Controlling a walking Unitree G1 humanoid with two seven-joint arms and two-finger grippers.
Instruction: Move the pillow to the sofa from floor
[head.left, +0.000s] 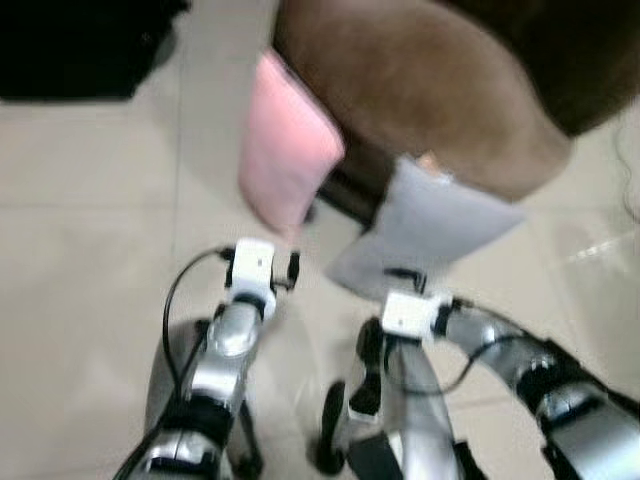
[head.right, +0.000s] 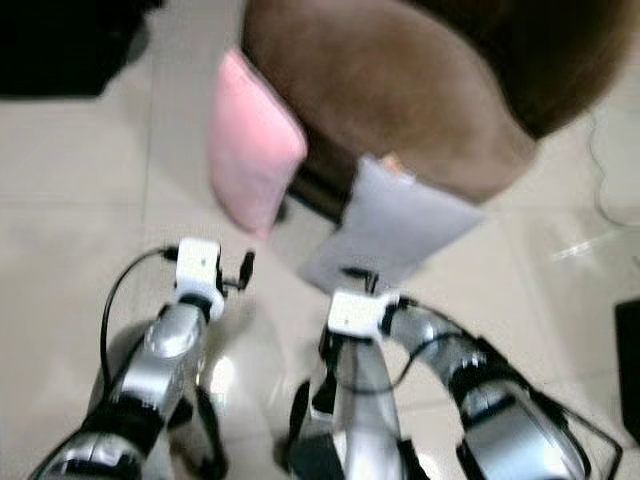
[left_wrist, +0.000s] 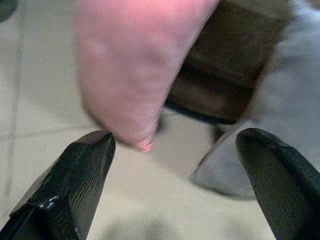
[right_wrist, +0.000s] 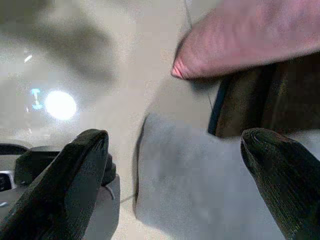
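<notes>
A pink pillow (head.left: 288, 150) leans on the floor (head.left: 90, 230) against the brown sofa (head.left: 420, 90), with a grey pillow (head.left: 425, 230) propped beside it. The left hand (left_wrist: 175, 185) faces the pink pillow, spread wide; the right hand (right_wrist: 175, 185), also wide, faces the grey one.

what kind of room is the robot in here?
Probably a home living room. A brown sofa stands on a pale tiled floor, with a pink pillow and a grey pillow leaning against its base. The left gripper and right gripper are open before them.
</notes>
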